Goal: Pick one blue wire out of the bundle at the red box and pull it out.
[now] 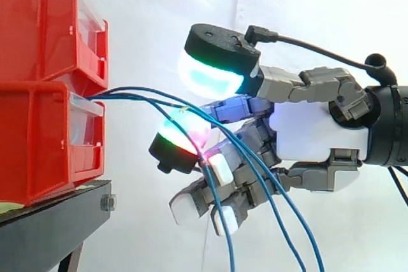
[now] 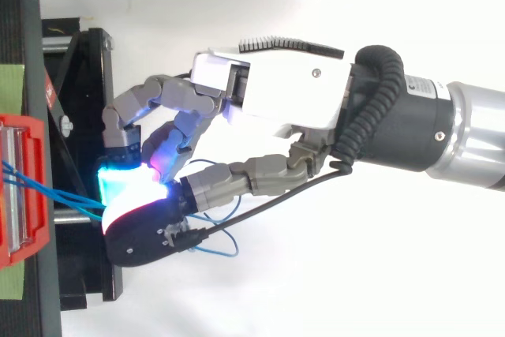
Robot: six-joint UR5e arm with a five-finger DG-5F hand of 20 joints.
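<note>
Several thin blue wires [image 1: 137,97] come out of the clear drawer front of the lower red bin [image 1: 38,138] and run right. They pass between the hand's big cyan-green pad [image 1: 207,78] above and a red-green pad [image 1: 185,133] below. At the lower pad they curve gently and hang down past the curled fingers. The hand [image 1: 312,132] reaches in from the right, a short way off the bin. From above, the hand [image 2: 284,88] has its glowing pads closed together over the blue wires [image 2: 71,195]. Slack wire loops [image 2: 225,242] under the hand.
A second red bin [image 1: 44,30] is stacked on the lower one. Both rest on the black stand [image 1: 51,221], whose edge stops short of the hand's fingertips. A white curtain hangs behind. Green tape [image 2: 12,84] sits on the stand's top.
</note>
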